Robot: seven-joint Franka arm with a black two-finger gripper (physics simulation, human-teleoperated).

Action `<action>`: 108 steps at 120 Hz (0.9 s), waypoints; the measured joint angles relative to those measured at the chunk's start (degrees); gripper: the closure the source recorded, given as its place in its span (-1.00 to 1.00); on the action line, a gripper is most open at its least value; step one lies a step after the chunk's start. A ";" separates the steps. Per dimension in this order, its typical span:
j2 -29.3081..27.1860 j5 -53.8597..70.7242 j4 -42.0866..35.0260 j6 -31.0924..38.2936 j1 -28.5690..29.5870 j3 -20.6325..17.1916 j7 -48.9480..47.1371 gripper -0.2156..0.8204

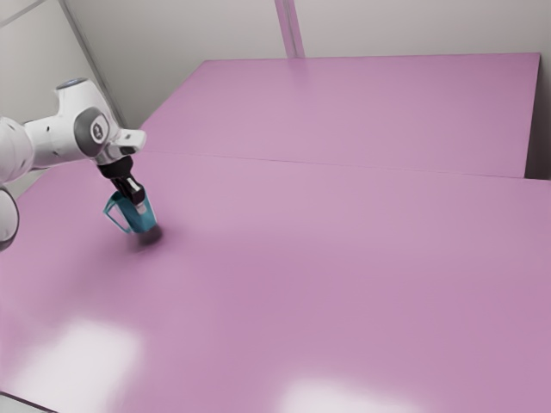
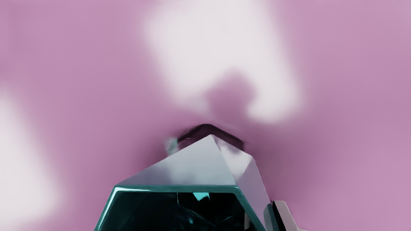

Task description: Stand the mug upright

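Note:
The teal mug leans a little in the exterior view, its rim up and its handle toward the exterior view's left. Over its rim, the gripper points down with one finger outside the wall; it is shut on the mug's side wall. In the wrist view the mug turns its dark opening to the camera. One finger lies against the outside of that wall, and a pale strip just inside the rim looks like the other. The mug's base is hidden in the wrist view.
The pink table stretches away to the exterior view's right, with bright light patches on it. A dark shadow lies at the mug's foot. Behind the table stands a pink raised panel before a grey wall.

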 joint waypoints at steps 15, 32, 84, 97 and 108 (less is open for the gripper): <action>0.15 4.08 -0.74 5.91 -0.05 -0.15 -3.92 0.91; 0.17 5.94 -2.37 9.92 -0.06 -0.16 -7.84 0.92; 0.87 6.57 -4.31 12.91 -0.06 -0.10 -16.00 0.50; 0.84 6.40 -4.31 12.76 -0.05 -0.13 -17.20 0.09; -0.32 6.31 -3.81 12.09 -0.06 -0.08 -18.13 -0.13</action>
